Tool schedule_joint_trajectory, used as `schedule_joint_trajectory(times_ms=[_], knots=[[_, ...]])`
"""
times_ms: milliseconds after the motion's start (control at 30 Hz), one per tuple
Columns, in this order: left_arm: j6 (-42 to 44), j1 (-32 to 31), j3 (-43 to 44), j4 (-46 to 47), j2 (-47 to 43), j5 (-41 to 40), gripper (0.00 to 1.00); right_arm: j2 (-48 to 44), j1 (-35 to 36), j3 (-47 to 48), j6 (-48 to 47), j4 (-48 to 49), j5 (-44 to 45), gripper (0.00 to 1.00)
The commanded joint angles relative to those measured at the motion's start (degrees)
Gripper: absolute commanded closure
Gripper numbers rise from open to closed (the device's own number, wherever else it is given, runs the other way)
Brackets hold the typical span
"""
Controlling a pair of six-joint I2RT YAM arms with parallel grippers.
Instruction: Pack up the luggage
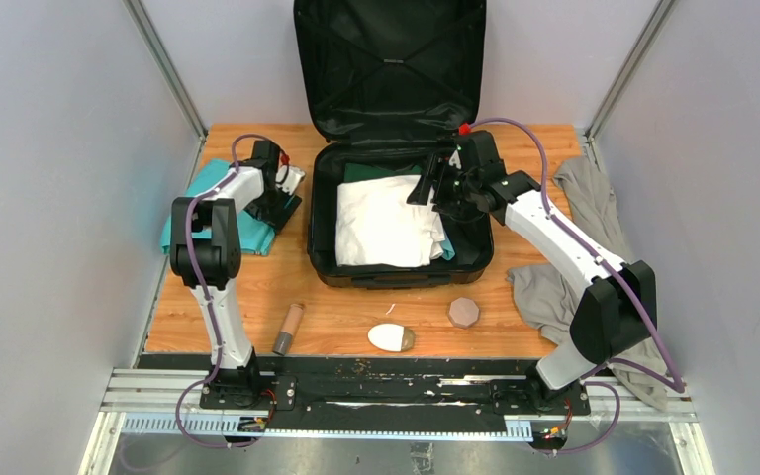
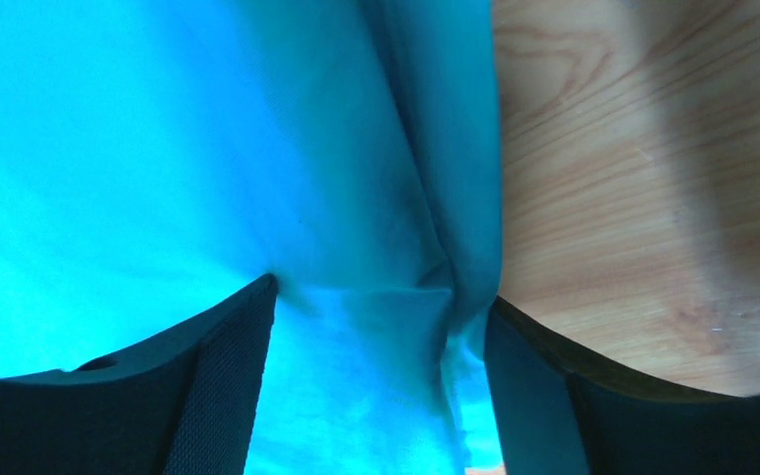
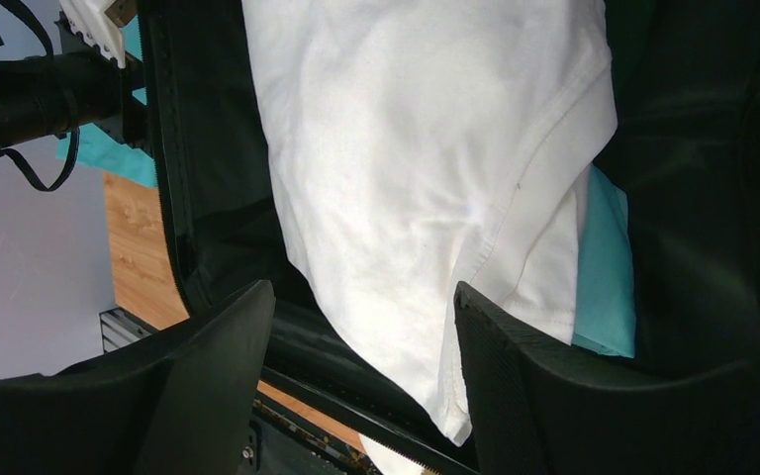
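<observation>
The large black hard-shell luggage (image 1: 391, 69) lies open at the far middle of the wooden worktop (image 1: 336, 317), right fingers (image 3: 524, 386) spread above the folded white garment (image 3: 406, 148) inside it, left fingers (image 2: 223, 381) spread astride a fold of teal cloth (image 2: 158, 148) beside it.

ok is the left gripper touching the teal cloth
Touching. In the left wrist view the open left gripper is down on the teal cloth, which puckers into creases right at both fingertips.
</observation>
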Motion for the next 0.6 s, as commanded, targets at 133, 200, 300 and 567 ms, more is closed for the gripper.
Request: schedule_joint_trajectory(times_ms=[133,200,300,567], knots=[[2.1,4.3,-2.0,-1.5,4.4,-3.1,0.79,-1.4,1.1,-1.5,1.1,0.6,2.0,0.32],[1.6,5.2,-0.6,-3.5,5.4,-0.3,0.99,-2.0,1.0,-1.7,1.2,0.6,2.2,0.33],[1.3,5.9,0.6,-5.8,5.4,3.6,1.00,-3.4,1.0,-2.3,1.4,0.6,3.0,0.34],[-6.5,7.7,7.4,-14.6,-8.4,34.3,1.00,-6.1,1.0,-2.9,1.3,0.2,3.5,0.36]])
